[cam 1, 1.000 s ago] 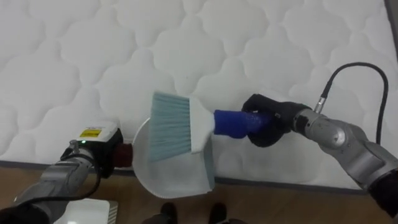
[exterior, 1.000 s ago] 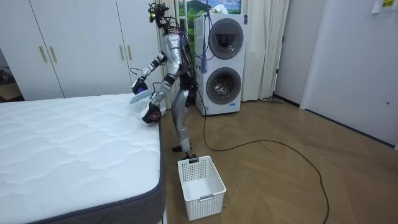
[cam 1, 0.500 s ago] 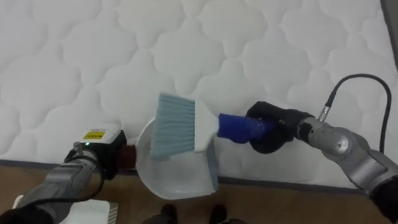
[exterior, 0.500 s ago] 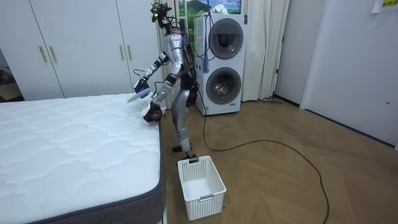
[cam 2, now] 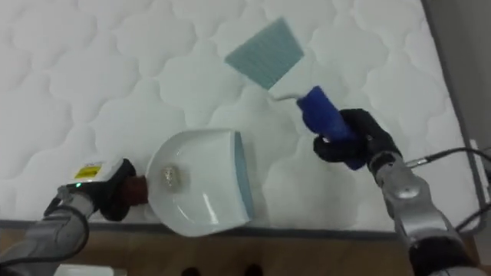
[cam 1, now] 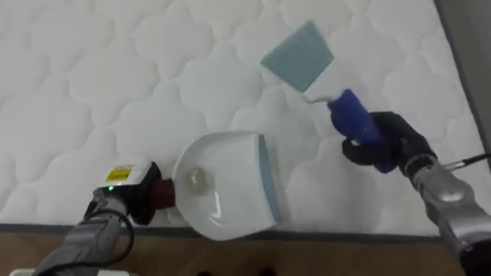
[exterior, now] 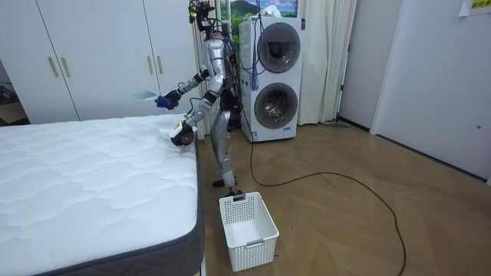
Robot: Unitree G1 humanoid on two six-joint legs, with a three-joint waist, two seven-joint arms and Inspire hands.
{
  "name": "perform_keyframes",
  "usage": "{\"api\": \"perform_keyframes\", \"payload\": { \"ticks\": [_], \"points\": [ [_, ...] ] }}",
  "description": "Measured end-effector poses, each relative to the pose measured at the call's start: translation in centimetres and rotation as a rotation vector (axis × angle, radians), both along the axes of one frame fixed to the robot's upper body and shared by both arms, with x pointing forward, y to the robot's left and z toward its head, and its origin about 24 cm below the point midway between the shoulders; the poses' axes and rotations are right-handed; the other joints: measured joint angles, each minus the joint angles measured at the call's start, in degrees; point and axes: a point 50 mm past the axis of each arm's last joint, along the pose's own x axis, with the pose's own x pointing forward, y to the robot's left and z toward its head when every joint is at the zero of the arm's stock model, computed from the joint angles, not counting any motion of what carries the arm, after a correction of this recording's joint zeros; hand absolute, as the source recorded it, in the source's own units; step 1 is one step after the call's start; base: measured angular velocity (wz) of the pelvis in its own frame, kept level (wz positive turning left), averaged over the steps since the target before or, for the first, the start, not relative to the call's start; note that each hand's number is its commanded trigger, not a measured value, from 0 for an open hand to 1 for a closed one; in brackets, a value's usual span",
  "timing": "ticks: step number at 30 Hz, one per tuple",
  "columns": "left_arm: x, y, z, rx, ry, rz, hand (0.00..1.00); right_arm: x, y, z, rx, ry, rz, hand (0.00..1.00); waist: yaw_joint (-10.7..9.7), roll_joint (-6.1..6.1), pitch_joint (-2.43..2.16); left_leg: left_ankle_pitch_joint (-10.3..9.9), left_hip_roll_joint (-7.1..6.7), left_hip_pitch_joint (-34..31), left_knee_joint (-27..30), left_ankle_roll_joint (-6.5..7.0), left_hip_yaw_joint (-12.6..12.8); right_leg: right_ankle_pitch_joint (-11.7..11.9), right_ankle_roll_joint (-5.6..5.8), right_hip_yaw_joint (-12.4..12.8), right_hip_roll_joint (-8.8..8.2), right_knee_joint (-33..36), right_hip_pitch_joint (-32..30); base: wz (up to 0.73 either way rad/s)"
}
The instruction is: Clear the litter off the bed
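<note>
The white quilted mattress (cam 1: pixel 92 77) spreads out below me. At its near edge lies a white dustpan (cam 1: pixel 230 188), and my left hand (cam 1: pixel 123 199) is shut on its red handle (cam 1: pixel 163 193). A small pale scrap (cam 1: pixel 198 179) rests inside the pan. My right hand (cam 1: pixel 383 146) is shut on the blue handle of a brush (cam 1: pixel 299 55). The brush is lifted above the mattress, its pale teal bristles pointing away, up and to the right of the pan. In the room view I stand at the bed's corner with the brush (exterior: pixel 146 96) raised over the bed.
The mattress's dark edge (cam 1: pixel 468 69) runs down the right, with wooden floor (cam 1: pixel 230 257) along the near side. In the room view a white basket (exterior: pixel 247 230) stands on the floor by my feet. Stacked washing machines (exterior: pixel 272 80) and wardrobes (exterior: pixel 100 57) are behind me.
My right hand has lifted the brush off the dustpan, up and away to the right over the mattress. The pan's inside is uncovered, and a small scrap shows in it.
</note>
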Motion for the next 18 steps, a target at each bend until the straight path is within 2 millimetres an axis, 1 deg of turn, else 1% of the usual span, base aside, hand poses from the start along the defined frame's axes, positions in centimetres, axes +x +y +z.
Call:
{"api": "perform_keyframes", "payload": {
  "ticks": [1,2,3,5,8,10,14,16,18],
  "points": [
    [-0.3,0.0,-0.2,-0.016,-0.014,0.024,1.0,-0.1,-0.6,0.2,0.015,-0.016,-0.047,0.0,-0.2,0.49,-0.39,0.07,-0.18,1.11,-0.92,0.02,0.03,0.16,0.17,0.01,0.03,-0.9,1.06,0.0],
    [-0.6,0.0,-0.3,-0.026,-0.022,0.042,1.0,-0.4,-1.2,0.2,0.03,-0.025,-0.092,0.0,-0.23,0.81,-0.59,0.26,-0.5,2.8,-2.25,0.0,0.04,0.22,0.33,0.1,0.01,-1.82,2.61,0.0],
    [-0.7,0.1,-0.4,-0.029,-0.023,0.048,1.0,-0.7,-1.4,0.0,0.039,-0.025,-0.113,0.0,-0.2,0.96,-0.74,0.32,-0.67,3.82,-2.95,-0.02,0.05,0.19,0.44,0.13,0.0,-2.32,3.51,0.0],
    [-1.0,0.3,-0.4,-0.039,-0.036,0.071,1.0,-1.4,-1.9,-0.5,0.07,-0.02,-0.172,0.0,-0.22,1.17,-1.21,0.5,-1.02,6.95,-5.24,-0.15,0.27,0.09,0.73,0.23,0.05,-3.89,6.15,0.0],
    [-0.6,0.3,0.3,-0.053,-0.081,0.078,1.0,-1.6,-1.8,-0.7,0.092,-0.025,-0.193,0.0,-0.22,1.23,-1.36,0.56,-1.14,8.35,-6.18,-0.21,0.43,0.02,0.84,0.51,0.13,-4.51,7.38,-0.03],
    [-0.6,0.2,0.4,-0.069,-0.097,0.095,1.0,-1.6,-1.6,-0.6,0.096,-0.033,-0.194,0.0,-0.24,1.21,-1.39,0.57,-1.22,9.32,-6.77,-0.22,0.43,0.02,0.86,0.63,0.13,-4.6,8.08,-0.05],
    [-1.5,0.1,0.5,-0.095,-0.126,0.111,1.0,-2.2,-2.1,-0.1,0.102,-0.074,-0.228,0.0,-0.25,0.96,-1.66,0.61,-1.49,12.28,-8.18,-0.31,-0.01,-0.15,1.15,0.45,0.23,-6.2,11.29,0.06],
    [-2.0,0.0,0.6,-0.106,-0.139,0.114,1.0,-2.4,-2.2,0.2,0.095,-0.093,-0.241,0.0,-0.11,0.96,-1.68,0.61,-1.56,13.26,-8.69,-0.32,-0.18,-0.06,1.31,0.41,0.34,-6.99,12.48,0.08],
    [-2.5,-0.1,0.6,-0.112,-0.139,0.114,1.0,-2.4,-2.2,0.2,0.09,-0.098,-0.253,0.0,-0.09,0.96,-1.7,0.61,-1.67,14.1,-8.89,-0.33,-0.94,0.04,1.47,0.3,0.49,-7.81,13.81,0.09]
  ]
}}
